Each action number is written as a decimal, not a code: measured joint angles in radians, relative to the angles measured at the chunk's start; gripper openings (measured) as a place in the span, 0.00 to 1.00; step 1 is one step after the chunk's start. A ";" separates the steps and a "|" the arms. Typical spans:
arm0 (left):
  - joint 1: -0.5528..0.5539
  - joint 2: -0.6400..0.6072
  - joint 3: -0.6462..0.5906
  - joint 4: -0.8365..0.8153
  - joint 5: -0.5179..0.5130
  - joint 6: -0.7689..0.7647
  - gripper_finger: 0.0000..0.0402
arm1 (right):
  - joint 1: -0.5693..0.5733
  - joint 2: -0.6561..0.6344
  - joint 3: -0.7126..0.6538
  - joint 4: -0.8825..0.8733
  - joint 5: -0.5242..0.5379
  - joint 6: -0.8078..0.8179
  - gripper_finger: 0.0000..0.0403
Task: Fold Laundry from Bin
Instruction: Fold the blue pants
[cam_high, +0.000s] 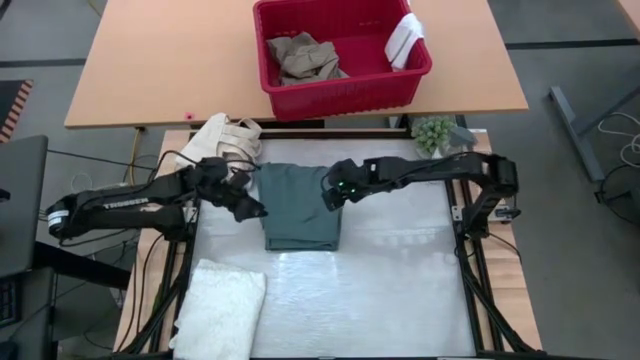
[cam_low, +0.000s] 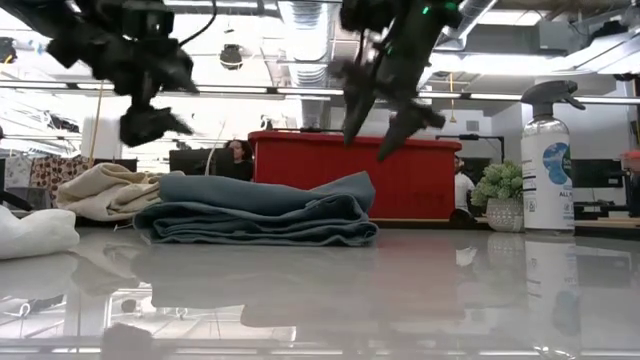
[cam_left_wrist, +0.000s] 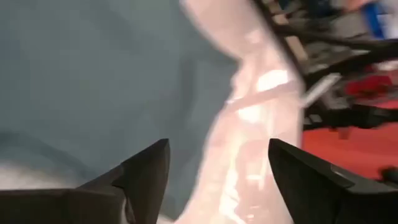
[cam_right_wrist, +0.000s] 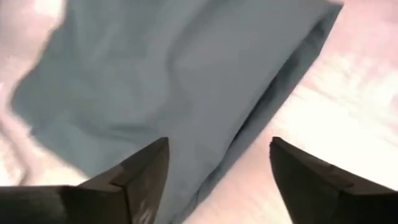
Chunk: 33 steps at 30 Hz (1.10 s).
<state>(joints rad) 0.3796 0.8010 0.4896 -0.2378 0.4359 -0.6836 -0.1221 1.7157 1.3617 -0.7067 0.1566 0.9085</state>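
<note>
Green garment (cam_high: 298, 206): folded flat on the white table (cam_high: 400, 290), between both grippers.
Left gripper (cam_high: 250, 207): above the garment's left edge, fingers apart, empty.
Right gripper (cam_high: 333, 195): above its right edge, fingers apart, empty.
Bin (cam_high: 340, 55): on the wooden table, holding tan trousers (cam_high: 305, 57) and a white cloth (cam_high: 405, 40).
Towel (cam_high: 222, 308): folded at the near left corner.

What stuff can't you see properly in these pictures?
- Inside the red bin, low view: its solid wall hides the laundry.
- White towel, high view: cut off by the bottom edge.
- Teal garment, left wrist view: blurred, folds unclear.
- Spray bottle label, low view: print too small.
</note>
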 joint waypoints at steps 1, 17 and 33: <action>0.000 0.000 0.000 -0.033 -0.023 0.000 0.66 | -0.004 0.018 0.000 -0.001 0.000 0.007 0.77; 0.090 0.031 -0.042 -0.308 -0.285 -0.259 0.73 | -0.081 0.141 -0.001 0.060 -0.074 0.037 0.83; 0.118 0.158 -0.243 0.240 -0.228 -0.440 0.73 | -0.099 0.137 -0.107 0.197 -0.130 0.114 0.83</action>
<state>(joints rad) 0.4980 0.9588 0.2469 0.0024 0.2081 -1.1241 -0.2207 1.8530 1.2543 -0.5097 0.0265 1.0223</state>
